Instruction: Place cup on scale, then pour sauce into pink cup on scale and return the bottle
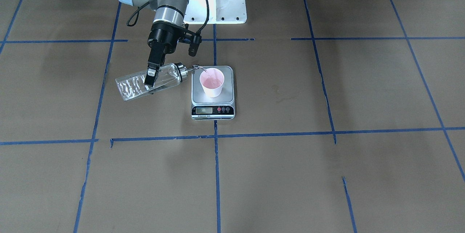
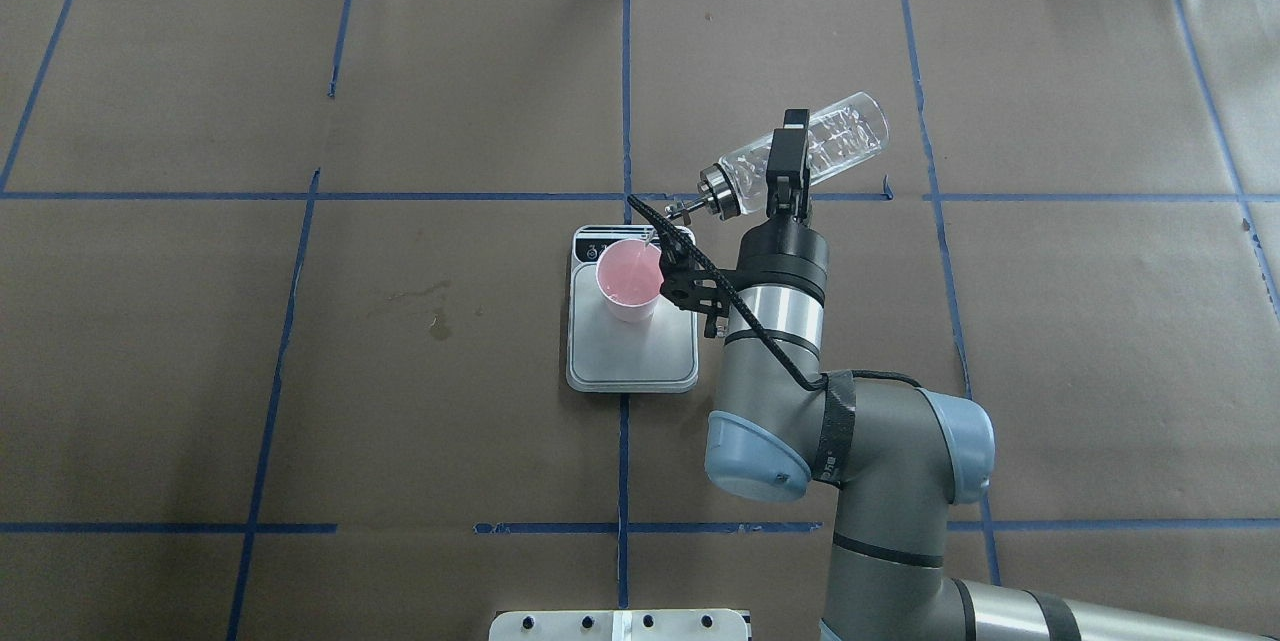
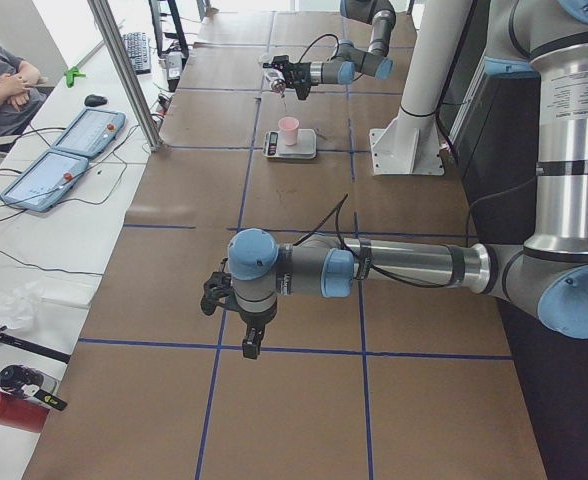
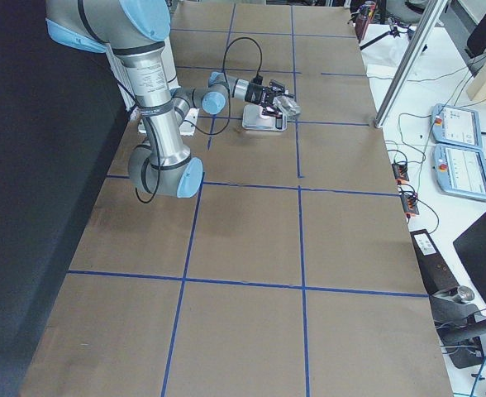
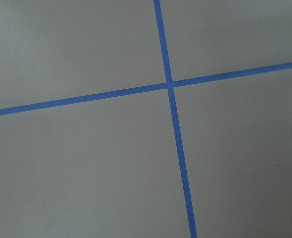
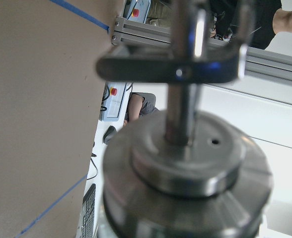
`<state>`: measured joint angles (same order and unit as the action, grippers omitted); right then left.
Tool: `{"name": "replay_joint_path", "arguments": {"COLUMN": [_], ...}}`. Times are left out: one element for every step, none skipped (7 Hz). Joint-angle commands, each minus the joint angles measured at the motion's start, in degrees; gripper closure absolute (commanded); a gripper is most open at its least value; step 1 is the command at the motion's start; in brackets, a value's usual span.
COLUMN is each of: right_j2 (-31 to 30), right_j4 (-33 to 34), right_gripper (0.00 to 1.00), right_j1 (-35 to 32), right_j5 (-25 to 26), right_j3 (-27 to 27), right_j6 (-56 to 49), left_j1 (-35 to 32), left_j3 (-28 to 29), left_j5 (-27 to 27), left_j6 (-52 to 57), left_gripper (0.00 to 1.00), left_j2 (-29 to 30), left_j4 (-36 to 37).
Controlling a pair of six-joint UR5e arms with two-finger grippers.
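Found the right gripper (image 1: 150, 79) clamped across the middle of the bottle (image 1: 130, 87), to the robot's right of the scale (image 1: 213, 109) and raised above it. Saw the bottle tipped onto its side, long axis aimed at the scale, capped neck nearest it, base farthest. Made out the spout (image 1: 194, 68) just over the rim of the cup (image 1: 212, 84), on the side facing the gripper, with a thin clear thread of sauce (image 1: 203, 70) dropping inside. Found the cup upright on the scale's platform, pale pink within, whitish outside, narrower than the platform, apart from the gripper. Noted clear glass, rippled with liquid inside. Judged the pour under way and the return not yet begun. Reckoned on rolling the neck up and away from the scale first, spout clear of the rim, to avoid a knock to the cup. Spotted the left gripper (image 3: 248, 348) well away from the scale, far on the robot's left, in the side view only; could not tell open from closed. Took the right arm as the nearer by far.
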<state>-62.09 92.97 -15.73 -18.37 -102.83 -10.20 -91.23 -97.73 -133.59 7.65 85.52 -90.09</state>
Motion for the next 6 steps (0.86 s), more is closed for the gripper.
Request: {"name": "replay_joint_path", "arguments": {"right_j2": [0.0,-0.1,0.0,-0.1,-0.1,-0.2], "right_j4": [0.0,-0.1,-0.1,-0.1,-0.7,-3.8], "right_gripper": [1.00,1.00,1.00,1.00,1.00,1.00], "right_j1": [0.0,0.0,0.0,0.0,0.0,-0.1], "right_j5": [0.0,0.0,0.0,0.0,-0.2,-0.6], "right_j3": [0.0,0.0,0.0,0.0,0.0,-0.2], "right_j6": [0.0,0.0,0.0,0.2,1.0,5.6], "left_j1": [0.0,0.0,0.0,0.0,0.0,0.0], "left_j3": [0.0,0.0,0.0,0.0,-0.1,0.0], "left_j5": [0.0,0.0,0.0,0.0,0.0,0.0], "left_j6": [0.0,0.0,0.0,0.0,0.0,0.0], "left_gripper": [0.00,0.00,0.00,0.00,0.00,0.00], "left_j2": [0.0,0.0,0.0,0.0,0.0,0.0], "left_j4": [0.0,0.0,0.0,-0.1,0.0,-0.1]}}
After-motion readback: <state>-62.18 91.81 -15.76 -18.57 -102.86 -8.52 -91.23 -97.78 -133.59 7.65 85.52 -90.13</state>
